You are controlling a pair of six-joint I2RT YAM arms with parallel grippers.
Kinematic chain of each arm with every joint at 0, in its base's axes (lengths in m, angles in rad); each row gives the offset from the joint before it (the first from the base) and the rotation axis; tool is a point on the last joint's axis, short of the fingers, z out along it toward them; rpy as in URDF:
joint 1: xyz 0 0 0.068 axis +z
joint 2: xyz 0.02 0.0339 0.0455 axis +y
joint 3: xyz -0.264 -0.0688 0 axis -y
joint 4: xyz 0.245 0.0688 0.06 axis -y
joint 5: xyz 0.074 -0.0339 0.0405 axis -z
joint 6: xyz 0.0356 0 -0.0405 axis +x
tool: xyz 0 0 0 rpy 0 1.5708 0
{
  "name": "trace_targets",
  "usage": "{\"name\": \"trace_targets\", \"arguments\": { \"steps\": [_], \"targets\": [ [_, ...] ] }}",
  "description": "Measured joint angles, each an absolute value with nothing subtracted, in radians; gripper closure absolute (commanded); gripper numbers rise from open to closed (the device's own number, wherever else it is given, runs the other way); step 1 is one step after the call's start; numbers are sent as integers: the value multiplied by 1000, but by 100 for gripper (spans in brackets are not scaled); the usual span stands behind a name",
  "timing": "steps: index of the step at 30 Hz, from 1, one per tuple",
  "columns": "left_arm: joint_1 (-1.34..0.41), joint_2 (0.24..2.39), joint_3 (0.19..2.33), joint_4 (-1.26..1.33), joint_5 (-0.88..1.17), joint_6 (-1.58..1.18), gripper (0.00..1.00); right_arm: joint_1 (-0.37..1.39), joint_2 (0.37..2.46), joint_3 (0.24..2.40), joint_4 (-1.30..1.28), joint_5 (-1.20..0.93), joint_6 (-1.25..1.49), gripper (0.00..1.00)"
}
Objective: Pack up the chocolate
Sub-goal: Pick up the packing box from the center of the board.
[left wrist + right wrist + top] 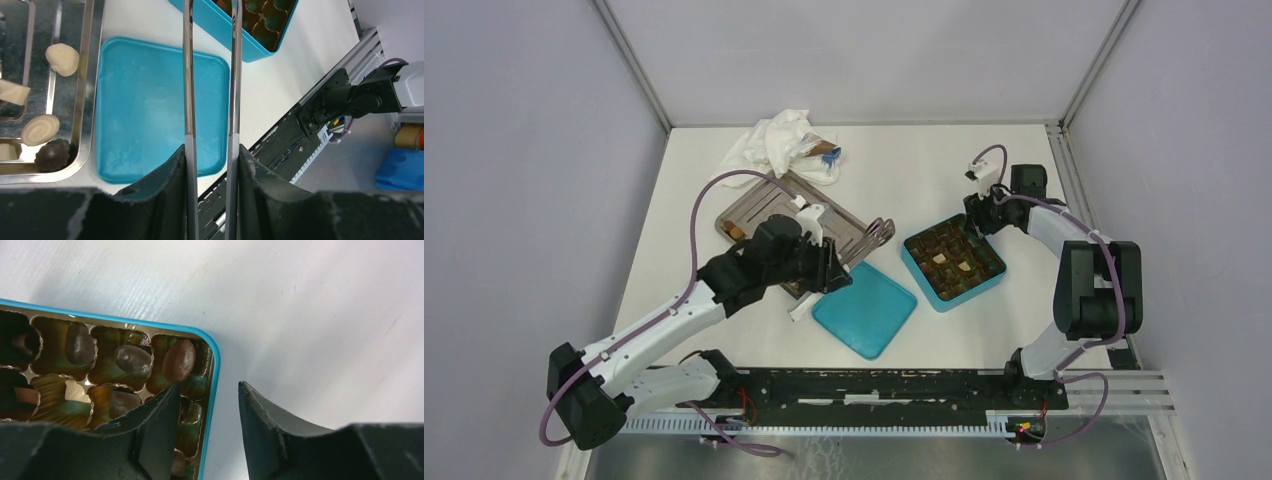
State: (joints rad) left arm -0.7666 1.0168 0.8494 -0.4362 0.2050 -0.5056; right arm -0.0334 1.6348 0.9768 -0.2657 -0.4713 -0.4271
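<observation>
Left arm [724, 285] was out over the lid [865, 310], its jaws clamped on the tongs [188, 75], whose 2 blades stood parallel and apart, running toward the box [954, 262]. Their tips ran out of the wrist view, so I couldn't tell whether a piece was riding in them. Chocolate [178, 360] sat in the box's cups, several dark pieces along the far row, and more lay in the tray [85, 75]: at least 3 cream ones and 1 dark one in its corner. Right arm [1064, 225] was at the box's far corner, jaws apart, 1 over the cups and 1 outside the rim, gripping nothing. I'd call this mid-filling, a transfer leg between tray and box. The next move, by my read, called for lining the tongs over a free cup and coming straight down, since the cup walls looked tight. Room seemed fair: the lid lay flat between tray and box, just beside both, and bare tabletop [924, 165] opened beyond the box. That right jaw inside the rim crowded its corner, though.
</observation>
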Motion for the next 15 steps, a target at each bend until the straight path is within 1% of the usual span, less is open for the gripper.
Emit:
{"name": "trace_targets", "arguments": {
  "steps": [3, 7, 10, 12, 14, 15],
  "targets": [
    [-797, 1033, 849, -426, 191, -506, 98, -31, 1654, 986, -256, -464, -420, 57],
    [-833, 1057, 850, -400, 181, -506, 98, -20, 1684, 999, -242, -461, -411, 75],
    [-865, 1080, 850, -380, 171, -506, 98, -10, 1688, 999, -233, -453, -400, 90],
    [-886, 1094, 850, -365, 163, -506, 98, -5, 1687, 999, -219, -449, -392, 96],
    [-906, 1107, 850, -350, 158, -506, 98, -4, 1686, 999, -211, -443, -387, 100],
    [-915, 1114, 850, -344, 157, -506, 98, -4, 1682, 997, -205, -439, -387, 100]
  ]
}}
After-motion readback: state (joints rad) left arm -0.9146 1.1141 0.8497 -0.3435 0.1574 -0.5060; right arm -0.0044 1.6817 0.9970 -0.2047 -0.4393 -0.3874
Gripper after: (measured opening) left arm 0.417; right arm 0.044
